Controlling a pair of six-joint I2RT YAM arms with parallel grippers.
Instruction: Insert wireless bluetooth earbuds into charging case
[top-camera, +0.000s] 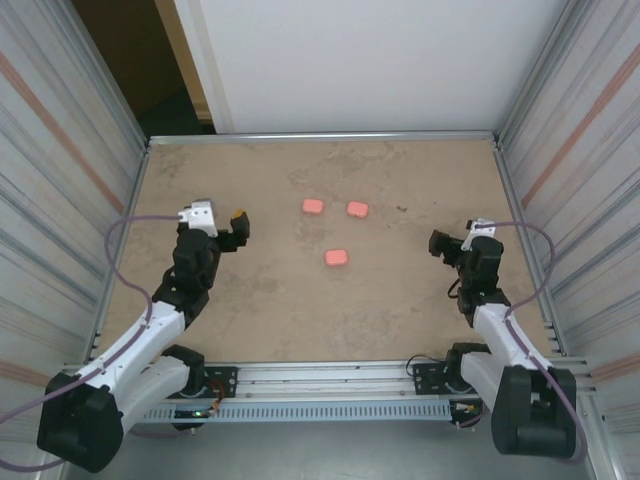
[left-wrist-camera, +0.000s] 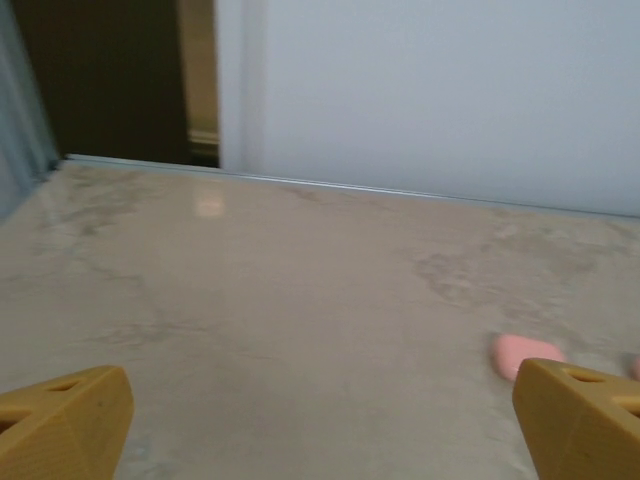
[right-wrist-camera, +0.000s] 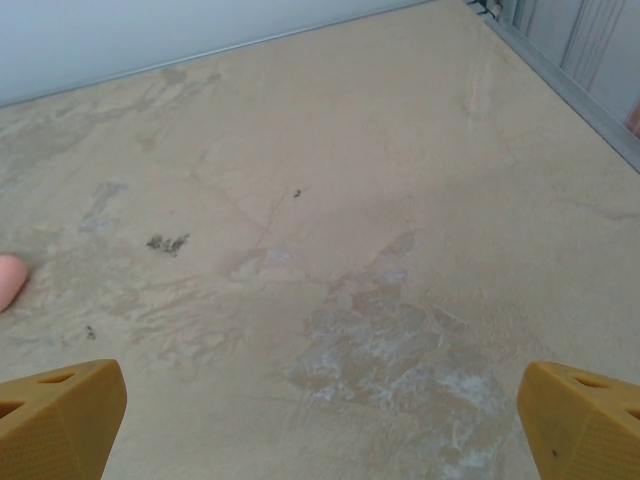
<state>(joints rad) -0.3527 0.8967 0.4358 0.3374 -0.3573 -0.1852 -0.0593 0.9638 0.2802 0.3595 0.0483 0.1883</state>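
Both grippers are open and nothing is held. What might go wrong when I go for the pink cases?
The far-left case and far-right case lie near each other, so the open left gripper may knock one while taking the other. The near case is low and rounded on a smooth table; it may slide or pop out when pinched.

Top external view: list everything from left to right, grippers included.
Left gripper → back-left pink rounded plastic case → nearer pink rounded case → back-right pink rounded case → right gripper.
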